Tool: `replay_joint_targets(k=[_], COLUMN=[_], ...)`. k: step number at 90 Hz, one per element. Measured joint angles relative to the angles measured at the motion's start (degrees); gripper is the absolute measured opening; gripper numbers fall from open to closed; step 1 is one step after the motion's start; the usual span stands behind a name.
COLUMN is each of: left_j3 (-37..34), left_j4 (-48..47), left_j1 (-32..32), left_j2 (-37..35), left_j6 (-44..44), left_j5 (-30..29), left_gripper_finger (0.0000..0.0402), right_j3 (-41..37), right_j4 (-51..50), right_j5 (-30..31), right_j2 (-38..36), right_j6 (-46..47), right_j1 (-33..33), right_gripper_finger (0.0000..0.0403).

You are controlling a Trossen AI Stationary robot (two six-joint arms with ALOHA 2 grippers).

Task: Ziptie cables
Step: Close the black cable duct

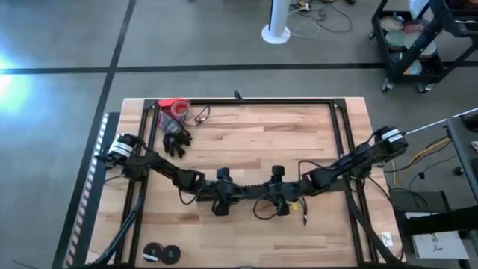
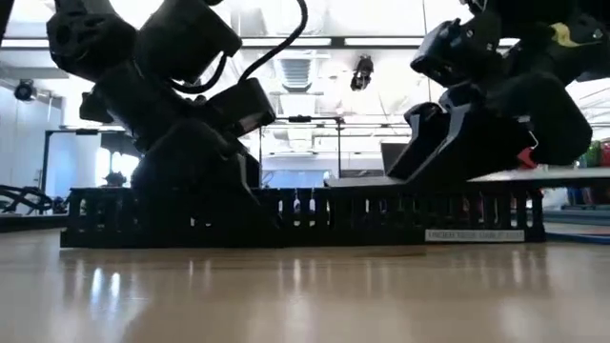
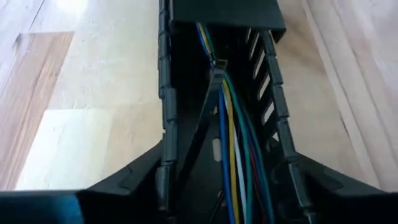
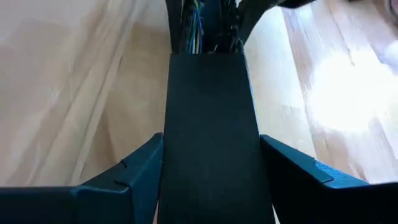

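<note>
A long black slotted duct (image 1: pixel 254 190) lies across the table's front middle, resting on its underside (image 2: pixel 305 217). The cables (image 3: pixel 235 155), thin blue, yellow, green and white wires, run inside its open part, and a thin black strap (image 3: pixel 205 124) slants over them. Further along, a flat black cover (image 4: pixel 211 124) closes the duct, and the cables (image 4: pixel 196 15) show beyond its end. My left gripper (image 1: pixel 221 199) straddles the open part. My right gripper (image 1: pixel 280 199) straddles the covered part. Each is closed in against the duct's sides. My left gripper has the open duct between its two fingers, one on each slotted side wall (image 3: pixel 164 174). The fingers come from above and lie across the duct, which stays flat on the table. My right gripper has the covered stretch between its two fingers, at the cover's long edges (image 4: pixel 166 168). Its fingers also come from above, across the duct. The duct stays flat on the table.
A black glove (image 1: pixel 176 139) and a red tape roll (image 1: pixel 176 107) lie at the far left. Two dark rolls (image 1: pixel 162 254) sit at the near edge. Loose wires (image 1: pixel 302 211) trail by the right gripper. A black frame (image 1: pixel 246 100) borders the table.
</note>
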Motion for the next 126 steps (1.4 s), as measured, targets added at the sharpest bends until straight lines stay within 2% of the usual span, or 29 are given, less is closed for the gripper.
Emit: replay_joint_targets(k=[16, 35, 55, 71, 126], left_j3=[-0.04, -0.1, -0.75, -1.16, -2.12], left_j4=[-0.12, -0.3, -0.83, -0.96, -0.81], left_j1=[-0.91, -1.09, -1.2, -1.29, -1.44], left_j2=[0.02, 0.07, 0.07, 0.07, 0.07], left_j6=[0.6, 1.1, -0.3, -0.1, -0.43], left_j5=[-0.02, 0.12, 0.73, 0.92, 0.92], left_gripper_finger=[0.0242, 0.0225, 0.0242, 0.023, 0.0232], right_j3=[0.12, 0.12, 0.45, 0.14, 0.03], right_j4=[-0.77, -2.6, -2.63, -2.98, -1.73], right_j5=[2.16, -0.04, -0.22, -2.63, -0.46], right_j2=[-0.93, -1.37, -5.25, -2.87, -1.28], right_j6=[-1.4, 1.17, 2.76, 5.03, 5.19], right_j1=[-0.49, -1.33, -0.11, 0.66, 2.19], right_gripper_finger=[0.0215, 0.0215, 0.0215, 0.0215, 0.0215])
